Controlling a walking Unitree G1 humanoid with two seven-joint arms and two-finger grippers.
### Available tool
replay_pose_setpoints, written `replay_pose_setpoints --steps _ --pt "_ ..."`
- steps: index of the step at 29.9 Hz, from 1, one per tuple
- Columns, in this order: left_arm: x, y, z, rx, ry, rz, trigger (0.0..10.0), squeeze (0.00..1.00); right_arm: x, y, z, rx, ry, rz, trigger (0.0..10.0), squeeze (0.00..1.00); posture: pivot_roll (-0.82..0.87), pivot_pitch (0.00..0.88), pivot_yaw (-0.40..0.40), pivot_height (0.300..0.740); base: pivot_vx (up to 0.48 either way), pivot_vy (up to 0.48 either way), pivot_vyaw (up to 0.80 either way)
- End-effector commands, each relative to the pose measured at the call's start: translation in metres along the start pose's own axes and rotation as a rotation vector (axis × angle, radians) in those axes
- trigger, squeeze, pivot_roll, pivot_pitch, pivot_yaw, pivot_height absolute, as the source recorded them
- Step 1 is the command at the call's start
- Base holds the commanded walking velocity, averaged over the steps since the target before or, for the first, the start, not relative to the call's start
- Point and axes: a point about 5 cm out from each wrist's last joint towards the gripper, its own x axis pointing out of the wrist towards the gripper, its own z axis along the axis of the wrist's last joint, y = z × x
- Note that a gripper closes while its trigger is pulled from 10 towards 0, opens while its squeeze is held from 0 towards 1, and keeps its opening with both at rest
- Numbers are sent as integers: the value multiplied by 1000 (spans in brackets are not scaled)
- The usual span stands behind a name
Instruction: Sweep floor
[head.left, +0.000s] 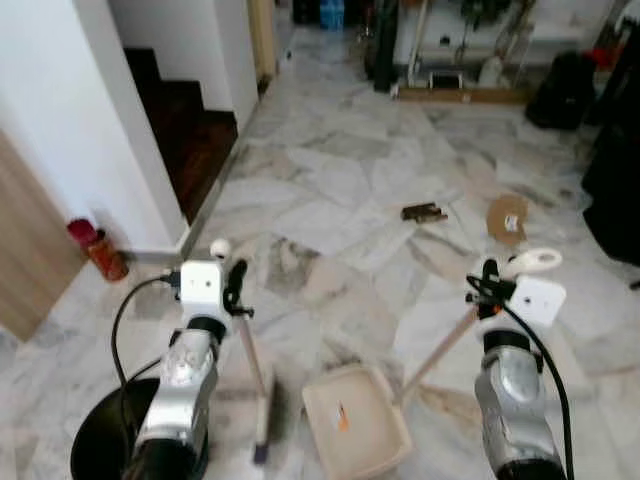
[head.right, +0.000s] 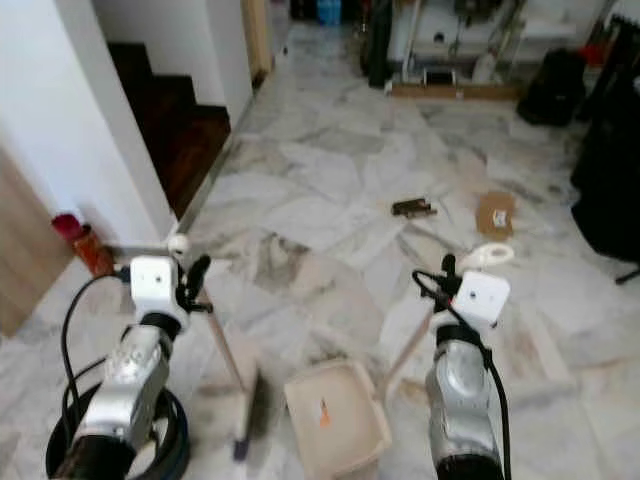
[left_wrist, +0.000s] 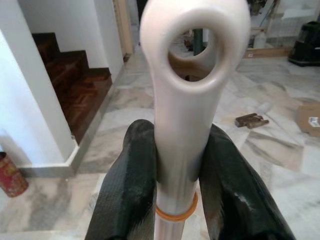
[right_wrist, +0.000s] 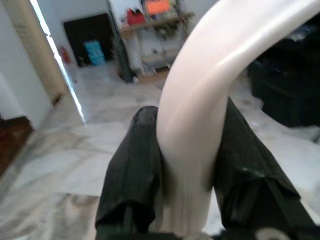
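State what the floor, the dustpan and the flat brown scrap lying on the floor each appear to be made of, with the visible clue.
Floor: polished marble or marble-look tile, judging by grey veining, sheen and slab joints.
Dustpan: probably plastic; smooth, cream, moulded rim.
Brown scrap: likely cardboard; flat, matt, tan, with a white label.

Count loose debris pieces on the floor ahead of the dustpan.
2. A dark brown piece lies on the marble ahead of the dustpan; a torn cardboard scrap lies beside it, toward the robot's right. Smaller bits may be lost in the marble pattern.

Bright daylight, soft overall blur
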Motion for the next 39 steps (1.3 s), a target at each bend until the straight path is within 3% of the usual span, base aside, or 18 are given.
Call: replay_pose_setpoints --steps 1,11,39 --pt "4 -5 10 -3 -52 -18 10000 0 3 -1 8 -6 -38 -3 10000 0 -74 0 44 740 330 0 0" --pt "3 -4 10 -5 -54 -20 10000 0 1 -2 6 9 -26 -11 10000 0 -70 0 47 740 330 0 -348" --pt "7 -5 8 -15 -53 -6 10000 0 4 3 10 -9 -41 52 10000 0 -83 0 30 740 331 0 0"
